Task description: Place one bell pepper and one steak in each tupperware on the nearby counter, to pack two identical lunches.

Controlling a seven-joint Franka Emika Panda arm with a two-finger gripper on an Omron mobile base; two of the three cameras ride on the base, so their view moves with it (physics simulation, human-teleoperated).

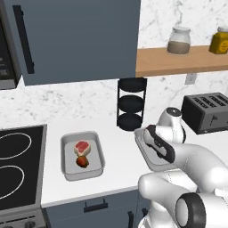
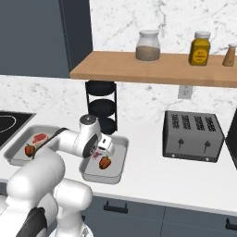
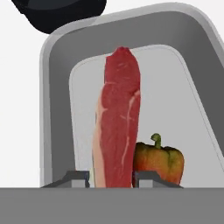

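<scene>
On the left, one tupperware [image 1: 67, 153] is sitting packed with steak and pepper. To its right, the gripper [image 3: 111, 177] is gripping the second steak [image 3: 117, 122] edge-on over the second tupperware [image 2: 121, 152], beside its bell pepper [image 3: 159, 159]; lowering before letting go looks wise.

A: What colour is the steak [image 3: 117, 118] in the hand view?

B: Deep red, streaked with pale marbling, and a cream strip of fat down one edge. The bell pepper [image 3: 158, 161] beside it is orange-red shading to olive, with a green stem.

A: And the tupperware [image 3: 57, 100] under them?

B: Grey walls, lighter grey floor. The other tupperware [image 1: 99, 153] is the same grey, with a red-and-cream steak [image 1: 82, 147] and a red pepper [image 1: 82, 161].

A: The surroundings?

B: White worktop [image 2: 185, 178], slate-blue cabinets [image 1: 80, 40], white marble wall veined grey [image 2: 139, 18], wooden shelf [image 2: 152, 67], dark grey toaster [image 2: 192, 135].
</scene>
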